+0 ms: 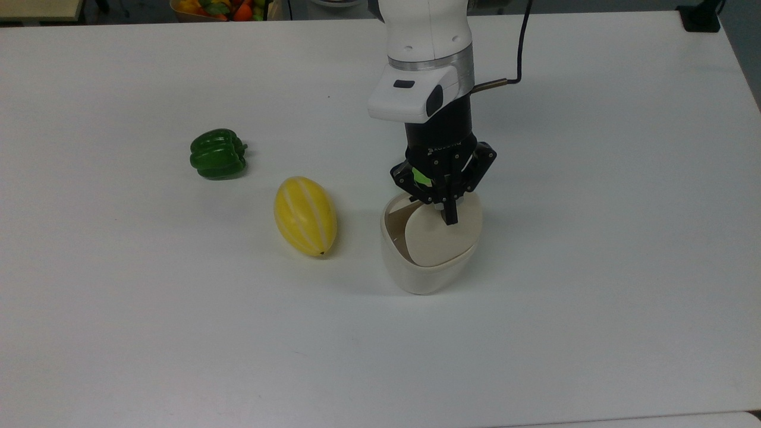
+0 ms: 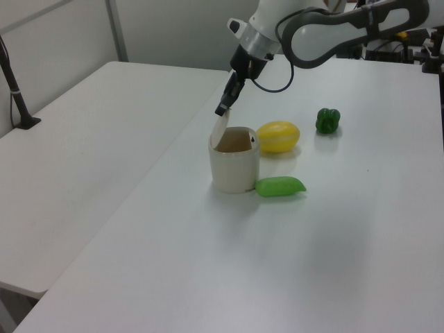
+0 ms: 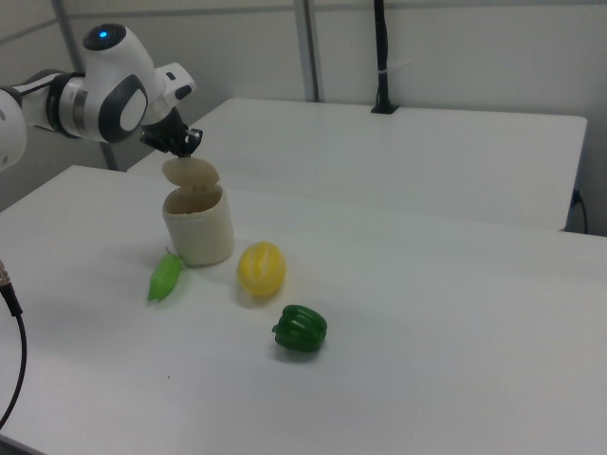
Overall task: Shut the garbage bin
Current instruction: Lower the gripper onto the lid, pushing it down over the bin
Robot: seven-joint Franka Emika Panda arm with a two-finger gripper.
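The garbage bin (image 1: 416,270) is a cream-white tub standing right of the yellow melon in the top view. Its flat beige lid (image 1: 440,235) is hinged at the top view's right rim and leans partway over the opening, which still gapes on the top view's left. In the left view the lid (image 2: 220,131) slants above the bin (image 2: 234,166). My gripper (image 1: 451,217) is shut with nothing between its fingers, and its tip presses on the lid's raised outer face. In the right view the gripper (image 3: 181,144) sits just over the lid (image 3: 190,172) and bin (image 3: 199,232).
A yellow melon (image 1: 305,215) lies beside the bin and a green pepper (image 1: 217,153) lies farther toward the top view's left. A green pod (image 2: 279,186) rests against the bin's base. A fruit basket (image 1: 220,8) sits beyond the table's far edge. A second table (image 2: 83,139) adjoins.
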